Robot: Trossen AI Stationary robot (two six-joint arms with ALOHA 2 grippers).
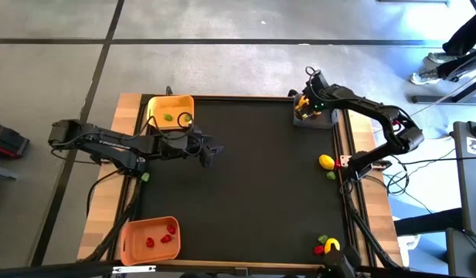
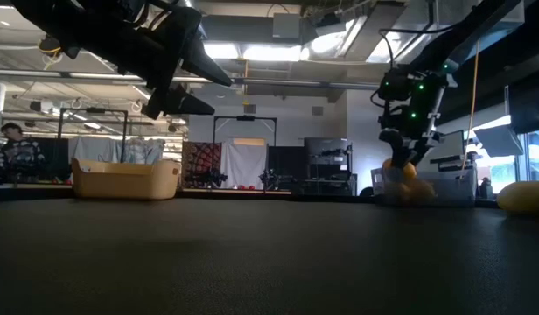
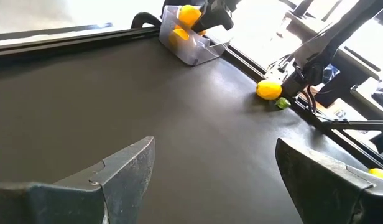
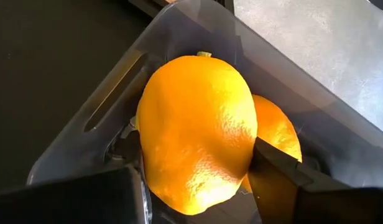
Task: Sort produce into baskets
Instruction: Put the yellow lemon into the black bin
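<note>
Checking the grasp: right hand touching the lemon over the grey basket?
Touching. Right wrist view shows the right hand with both fingers pressed against the lemon, above the grey basket.

table mat: black and plain; bordered by pale wood along its edges
yellow basket: yellow walls; green pieces are seen inside it, at the mat's far left corner
orange basket: orange; red pieces are held in it, at the mat's near left corner
grey basket: translucent grey; seen at the mat's far right corner
lemon: deep yellow-orange with a dimpled skin; a second lemon of like colour is seen behind it
loose lemon: yellow; a green piece lies beside it at the mat's right edge
near right cluster: yellow, red and green
right gripper: dark fingers
left gripper: dark grey fingers
</note>
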